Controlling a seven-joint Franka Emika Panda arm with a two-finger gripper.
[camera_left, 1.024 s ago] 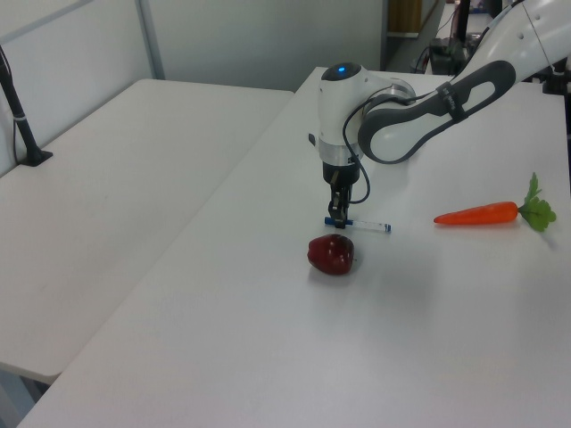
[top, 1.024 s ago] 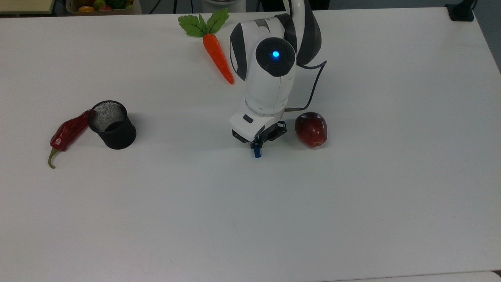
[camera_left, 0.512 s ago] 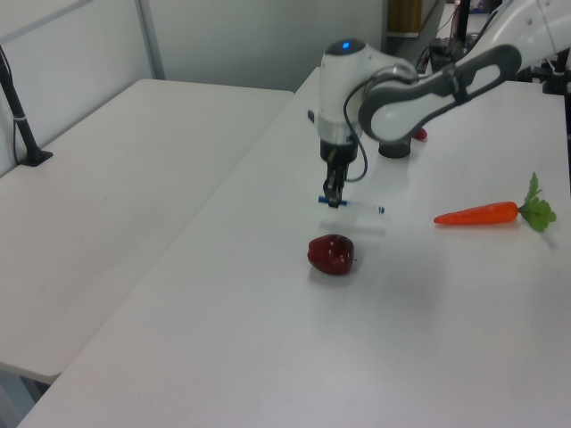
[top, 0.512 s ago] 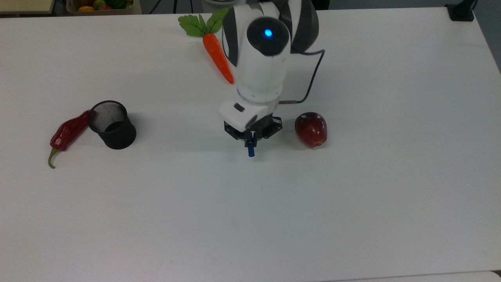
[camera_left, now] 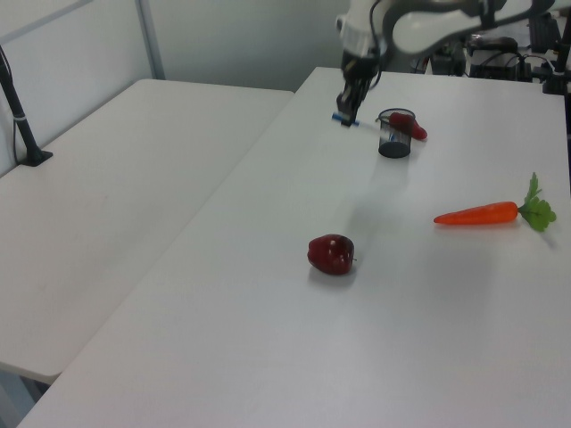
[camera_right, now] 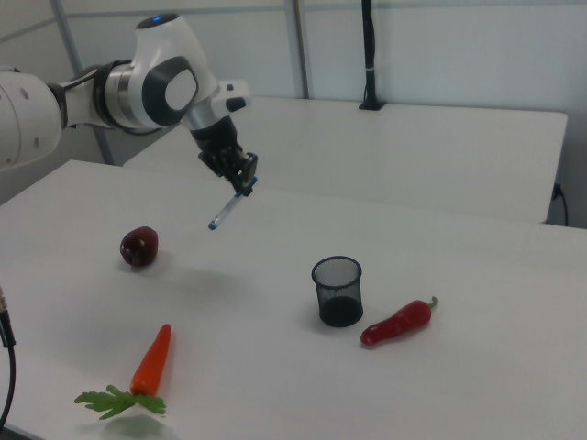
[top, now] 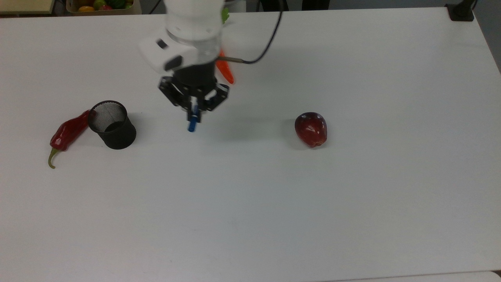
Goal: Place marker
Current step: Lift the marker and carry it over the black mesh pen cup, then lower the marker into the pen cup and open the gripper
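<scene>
My gripper [top: 194,112] is shut on the marker [top: 192,123], a slim white pen with a blue cap. The marker hangs well above the table, tilted, with one blue end sticking out below the fingers. In the right view the gripper [camera_right: 243,185] holds the marker [camera_right: 224,210] up and to the left of the black mesh cup [camera_right: 337,291]. In the top view the cup [top: 112,124] stands to the left of the gripper. The left view has the gripper [camera_left: 349,107] and marker [camera_left: 344,119] just left of the cup [camera_left: 393,134].
A red chili [top: 69,131] lies against the cup's left side in the top view. A dark red apple [top: 311,129] sits at the top view's right, and a carrot [camera_right: 151,359] lies near the arm. A box of fruit [top: 102,5] stands past the white table's [top: 250,219] far edge.
The arm has risen and carried the marker toward the top view's left, away from the apple and closer to the cup. The other objects stay put.
</scene>
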